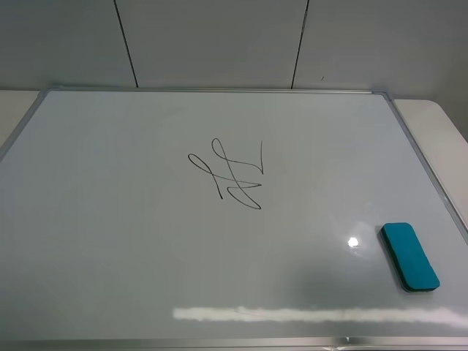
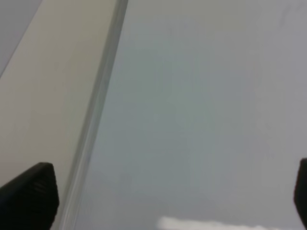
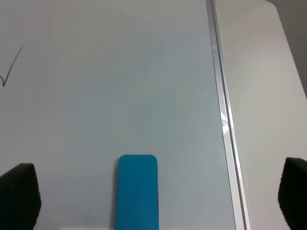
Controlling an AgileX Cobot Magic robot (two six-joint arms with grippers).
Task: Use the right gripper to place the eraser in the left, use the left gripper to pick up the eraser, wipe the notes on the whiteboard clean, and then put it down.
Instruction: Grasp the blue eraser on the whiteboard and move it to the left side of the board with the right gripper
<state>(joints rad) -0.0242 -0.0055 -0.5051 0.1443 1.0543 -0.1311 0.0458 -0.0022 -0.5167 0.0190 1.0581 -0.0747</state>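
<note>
Left side: left gripper hangs over the whiteboard by its left frame edge, jaws spread wide, nothing in them.

Centre: notes untouched, a black looping scribble mid-board.

Near right: eraser lies flat on the board, just inside the right frame rail and well apart from the notes.

Right gripper is high and short of the eraser, released and empty, not yet astride the long block.

Judgement: pickup is not yet begun. Come forward over the eraser and down, keep the block centred, and close across its narrow width near the middle. The glossy board may let it skid if one finger lands first. Stay off the frame rail.
</note>
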